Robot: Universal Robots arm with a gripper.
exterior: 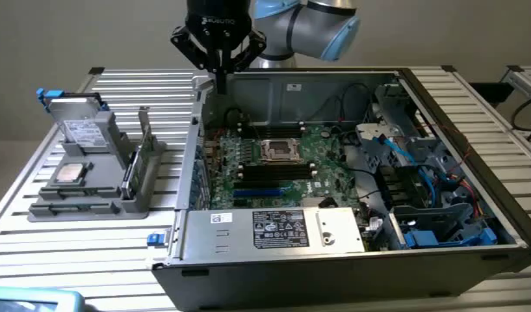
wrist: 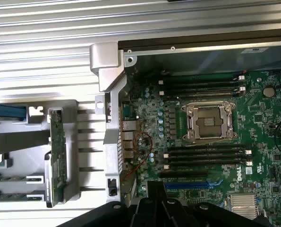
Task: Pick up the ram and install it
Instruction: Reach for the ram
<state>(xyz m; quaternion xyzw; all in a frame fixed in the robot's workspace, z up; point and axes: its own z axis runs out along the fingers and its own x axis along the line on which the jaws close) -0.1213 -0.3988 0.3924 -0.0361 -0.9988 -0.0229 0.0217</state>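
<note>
Tool point(exterior: 220, 82) is pressed together, pinching nothing, above the rear corner of the open black computer case point(exterior: 335, 276). The thin green ram stick point(wrist: 10, 178) apparently sits unpicked in the grey parts holder point(exterior: 101, 214). The black motherboard memory slots point(wrist: 201, 153) are empty.

Motherboard point(exterior: 326, 149) lies open from above; cables point(exterior: 397, 151) apparently crowd beside it.

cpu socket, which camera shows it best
The wrist view: it looks straight down on the cpu socket, so its metal frame and open centre show whole. The exterior view shows it at a slant and from further off, with less detail.
</note>
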